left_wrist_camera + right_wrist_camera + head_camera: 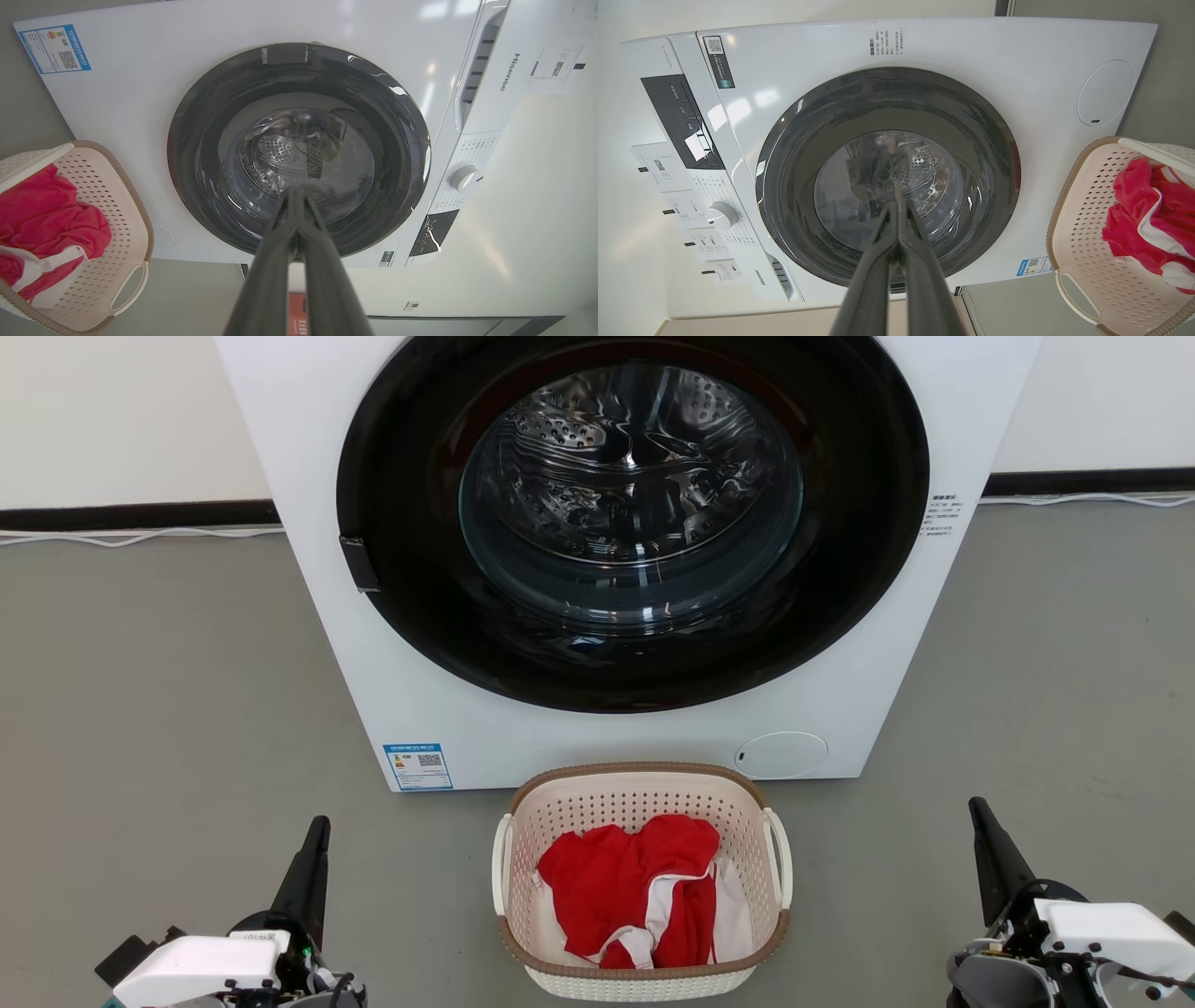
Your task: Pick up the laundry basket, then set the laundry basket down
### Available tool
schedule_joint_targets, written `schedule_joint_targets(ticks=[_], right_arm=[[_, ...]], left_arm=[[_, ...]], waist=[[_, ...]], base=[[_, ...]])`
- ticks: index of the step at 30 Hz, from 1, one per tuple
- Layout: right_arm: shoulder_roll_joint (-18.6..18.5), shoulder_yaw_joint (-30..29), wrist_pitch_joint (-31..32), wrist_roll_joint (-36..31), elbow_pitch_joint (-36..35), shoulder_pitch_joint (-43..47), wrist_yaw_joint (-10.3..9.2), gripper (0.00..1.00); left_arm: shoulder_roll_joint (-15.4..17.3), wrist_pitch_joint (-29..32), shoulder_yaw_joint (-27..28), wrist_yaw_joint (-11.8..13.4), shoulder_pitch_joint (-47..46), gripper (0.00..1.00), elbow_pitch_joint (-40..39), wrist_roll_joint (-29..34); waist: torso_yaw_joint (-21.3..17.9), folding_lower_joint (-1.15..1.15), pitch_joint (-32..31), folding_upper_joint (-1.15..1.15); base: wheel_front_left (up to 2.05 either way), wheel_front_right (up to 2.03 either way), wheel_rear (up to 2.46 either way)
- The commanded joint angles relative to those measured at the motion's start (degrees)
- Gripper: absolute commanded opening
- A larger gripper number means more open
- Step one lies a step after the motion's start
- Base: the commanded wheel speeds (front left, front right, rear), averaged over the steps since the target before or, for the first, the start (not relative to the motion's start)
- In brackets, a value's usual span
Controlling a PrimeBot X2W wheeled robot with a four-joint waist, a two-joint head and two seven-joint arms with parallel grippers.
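Left gripper [319, 831]: fingers together, empty.
Right gripper [978, 810]: same.
Wrist views: we see the dial [723, 214].
Basket [644, 793]: long axis left-right.

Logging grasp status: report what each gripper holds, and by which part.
Nothing is held. The left gripper and right gripper are shut, empty, apart from the laundry basket between them.

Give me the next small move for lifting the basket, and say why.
Probably bring both claws inward toward the side handles, opening them on the way. The left claw and right claw look shut and sit apart from the laundry basket, which rests on the floor before the washer.
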Motion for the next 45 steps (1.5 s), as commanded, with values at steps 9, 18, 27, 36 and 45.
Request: schedule_joint_targets(ticks=[9, 18, 27, 36, 45], right_arm=[[-0.20, 1.04, 0.43, 0.39, -1.76, -2.27, 0.42, 0.00], [-0.20, 1.04, 0.43, 0.39, -1.76, -2.27, 0.42, 0.00], [-0.20, 1.04, 0.43, 0.39, -1.76, -2.27, 0.42, 0.00], [0.17, 0.25, -0.30, -0.12, 1.20, 0.69, -0.02, 1.00], [0.14, 0.81, -1.99, -2.37, 0.10, 1.28, 0.02, 1.00]], left_arm=[[0.60, 0.36, 1.76, -0.41, -3.23, 0.00, -1.65, -0.28], [0.60, 0.36, 1.76, -0.41, -3.23, 0.00, -1.65, -0.28], [0.60, 0.36, 1.76, -0.41, -3.23, 0.00, -1.65, -0.28], [-0.28, -0.38, -0.27, 0.03, 0.81, 1.00, 1.45, 0.06], [-0.21, -2.08, -1.43, -0.01, 0.95, 1.00, 1.64, 0.94]], waist=[[0.00, 0.00, 0.00, 0.00], [0.00, 0.00, 0.00, 0.00], [0.00, 0.00, 0.00, 0.00], [-0.01, 0.00, 0.03, 0.00], [-0.09, 0.01, 0.06, 0.00]], base=[[0.00, 0.00, 0.00], [0.00, 0.00, 0.00], [0.00, 0.00, 0.00], [0.00, 0.00, 0.00], [0.00, 0.00, 0.00]])
